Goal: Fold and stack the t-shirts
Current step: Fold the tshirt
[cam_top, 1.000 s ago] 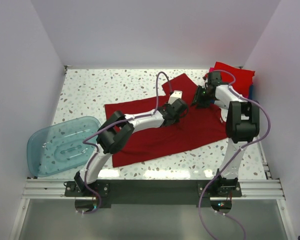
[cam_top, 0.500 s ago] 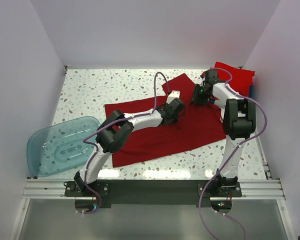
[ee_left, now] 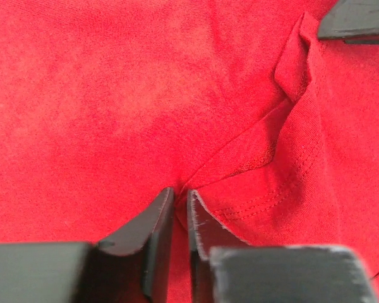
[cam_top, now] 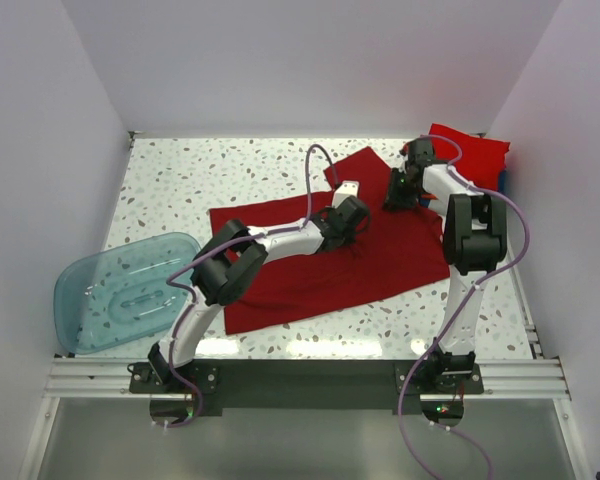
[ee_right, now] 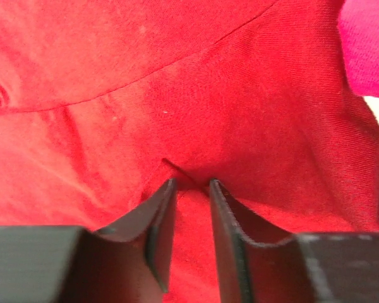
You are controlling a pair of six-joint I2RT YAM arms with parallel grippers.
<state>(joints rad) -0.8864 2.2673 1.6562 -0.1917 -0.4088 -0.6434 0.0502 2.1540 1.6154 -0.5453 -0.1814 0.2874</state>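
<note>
A dark red t-shirt lies spread on the speckled table. My left gripper is on its upper middle, shut on a pinched fold of the cloth next to a stitched hem. My right gripper is on the shirt's far right part, jaws closed to a narrow gap with a ridge of red cloth between them. A stack of folded shirts, bright red on top, sits at the back right; its magenta edge shows in the right wrist view.
A translucent blue plastic tub lies at the table's left front. White walls close in the table at the left, back and right. The folded stack is just behind my right arm.
Both grippers have shifted a little to the left, the right one more. The shirt cloth under them has moved slightly with them.
</note>
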